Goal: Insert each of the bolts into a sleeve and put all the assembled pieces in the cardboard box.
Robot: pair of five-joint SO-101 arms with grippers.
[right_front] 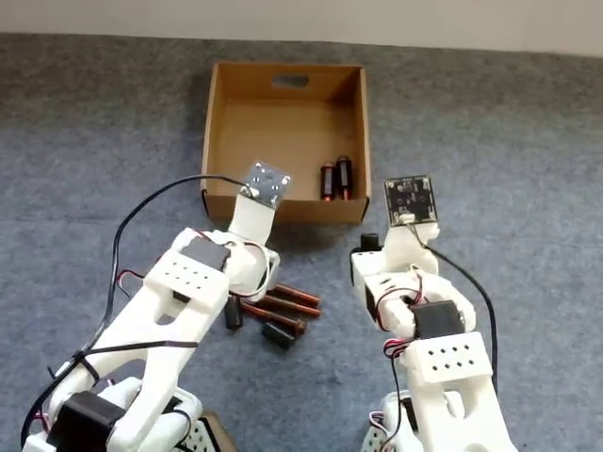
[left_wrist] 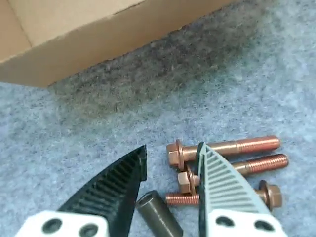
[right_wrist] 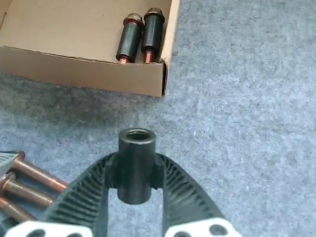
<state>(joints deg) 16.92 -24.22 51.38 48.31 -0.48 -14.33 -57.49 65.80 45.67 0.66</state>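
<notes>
Right gripper (right_wrist: 136,168) is clamped tight on a dark sleeve (right_wrist: 137,148), just short of the cardboard box (right_wrist: 74,69). Left gripper (left_wrist: 171,153) hangs partly open over three copper bolts (left_wrist: 232,146) and a loose sleeve (left_wrist: 158,215). Two assembled pieces (right_wrist: 140,37) lie in the box's corner.

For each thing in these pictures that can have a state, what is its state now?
Brown cardboard box: open on top, holding two pieces.
Two dark-sleeved copper bolts: assembled, lying in the box.
Three bare copper bolts: unsleeved, lying on the grey carpet.
Dark cylindrical metal sleeve: empty, clamped between two fingers.
Right gripper: shut on that sleeve.
Left gripper: open above the bare bolts.
</notes>
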